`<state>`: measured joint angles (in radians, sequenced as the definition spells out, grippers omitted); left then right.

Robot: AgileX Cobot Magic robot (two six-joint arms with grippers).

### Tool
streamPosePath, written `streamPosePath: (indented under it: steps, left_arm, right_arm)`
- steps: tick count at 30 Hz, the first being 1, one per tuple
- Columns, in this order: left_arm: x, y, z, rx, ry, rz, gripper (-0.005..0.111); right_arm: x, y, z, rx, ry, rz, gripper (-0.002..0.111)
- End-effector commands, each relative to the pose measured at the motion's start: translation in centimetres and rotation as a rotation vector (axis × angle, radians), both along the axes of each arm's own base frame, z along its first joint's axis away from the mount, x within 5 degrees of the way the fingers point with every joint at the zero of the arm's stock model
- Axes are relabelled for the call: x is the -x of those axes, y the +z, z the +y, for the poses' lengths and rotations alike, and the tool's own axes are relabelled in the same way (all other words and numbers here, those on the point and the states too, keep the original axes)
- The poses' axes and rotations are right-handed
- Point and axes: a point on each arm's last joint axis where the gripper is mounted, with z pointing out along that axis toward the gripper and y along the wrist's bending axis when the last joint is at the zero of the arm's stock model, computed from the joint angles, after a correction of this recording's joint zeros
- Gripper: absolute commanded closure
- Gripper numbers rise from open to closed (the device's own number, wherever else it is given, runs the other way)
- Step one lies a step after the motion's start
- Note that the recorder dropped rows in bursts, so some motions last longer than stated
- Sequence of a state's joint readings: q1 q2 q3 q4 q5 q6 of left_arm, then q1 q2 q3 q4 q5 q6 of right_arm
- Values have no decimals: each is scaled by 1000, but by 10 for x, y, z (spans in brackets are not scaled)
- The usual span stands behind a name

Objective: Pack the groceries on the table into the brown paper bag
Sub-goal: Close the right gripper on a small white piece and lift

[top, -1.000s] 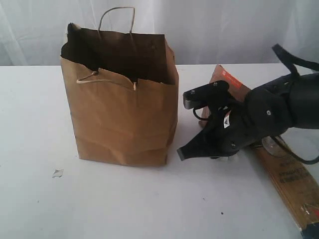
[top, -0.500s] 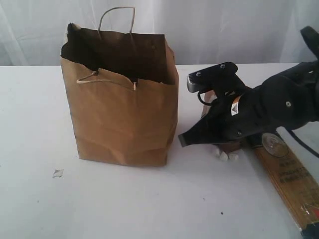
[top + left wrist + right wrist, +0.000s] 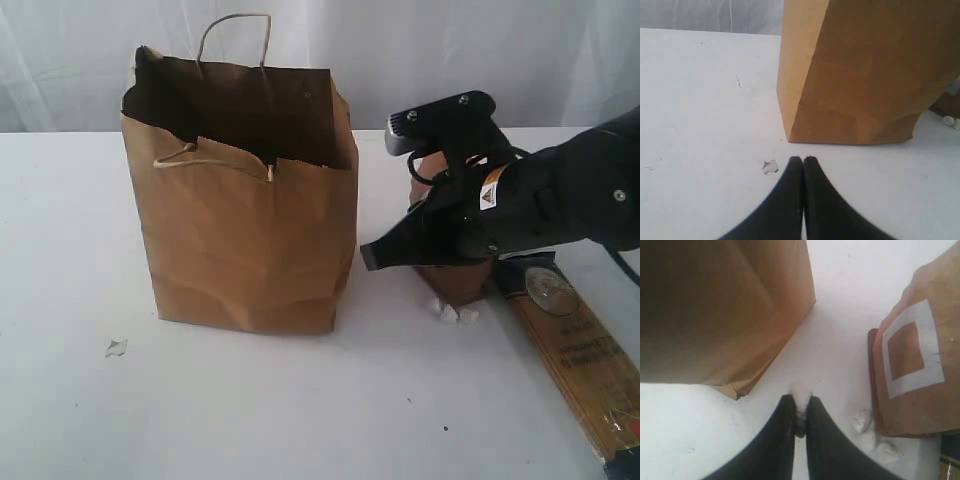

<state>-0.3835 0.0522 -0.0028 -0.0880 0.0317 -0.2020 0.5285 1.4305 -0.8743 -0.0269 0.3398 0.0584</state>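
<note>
The brown paper bag point(image 3: 240, 220) stands upright and open on the table point(image 3: 300, 400). My right gripper point(image 3: 366, 258) hovers just right of the bag's lower side, shut on a small white lump point(image 3: 801, 391) pinched at its fingertips. Behind that arm stands the brown pouch point(image 3: 455, 282), its white square point(image 3: 912, 351) plain in the right wrist view. The spaghetti pack point(image 3: 580, 365) lies flat at the right. My left gripper point(image 3: 803, 160) is shut and empty, well above the table in front of the bag point(image 3: 865, 75); the exterior view does not show it.
Three small white crumbs point(image 3: 452, 312) lie by the pouch's base point(image 3: 862, 422). A torn paper scrap point(image 3: 116, 348) rests on the table left of the bag, well below my left fingertips point(image 3: 770, 167). A pale curtain hangs behind the table.
My right gripper has moved up and slightly right, still shut. The bag, spaghetti pack and scrap have not moved.
</note>
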Motion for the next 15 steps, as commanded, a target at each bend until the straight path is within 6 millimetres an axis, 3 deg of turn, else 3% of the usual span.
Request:
streamPosePath:
  steps: [1,15]
  left_arm:
    - [0,0,0,11,1,-2,107]
    - [0,0,0,11,1,-2,107]
  right_arm:
    - [0,7,-4,-2,3,-37,106]
    - [5,24,-7,-36,5,-107,106]
